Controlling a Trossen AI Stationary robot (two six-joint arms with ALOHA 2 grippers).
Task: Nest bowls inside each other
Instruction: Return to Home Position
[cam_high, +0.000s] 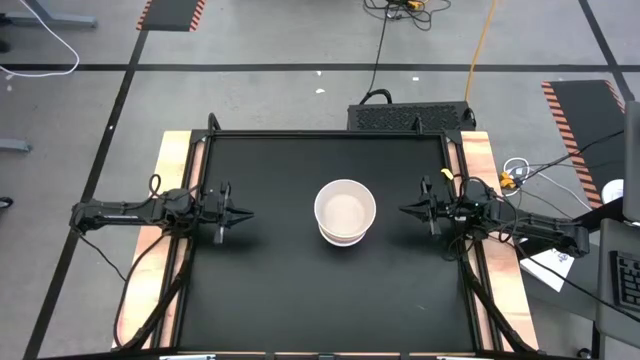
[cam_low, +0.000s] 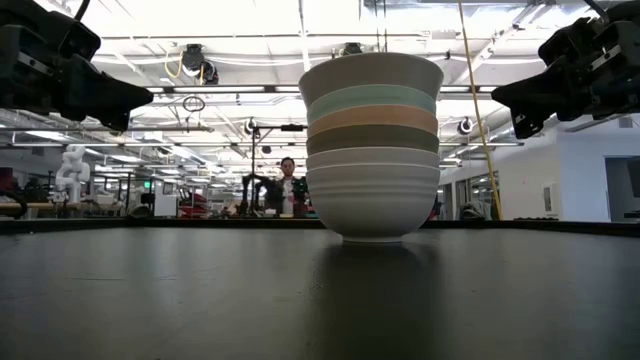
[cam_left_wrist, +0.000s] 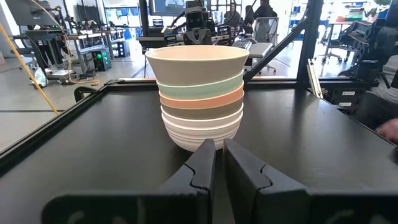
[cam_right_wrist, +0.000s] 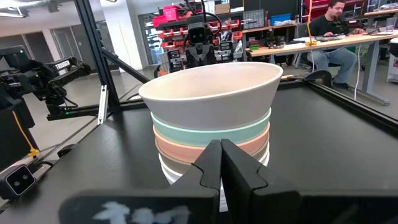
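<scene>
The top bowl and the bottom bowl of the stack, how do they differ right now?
The top bowl is cream-beige; the bottom bowl is white. The top bowl sits highest, nested in the mint green bowl, while the bottom bowl stands on the table. The top bowl is empty inside; the bottom bowl holds the others. Both are round, upright and similar in size.
</scene>
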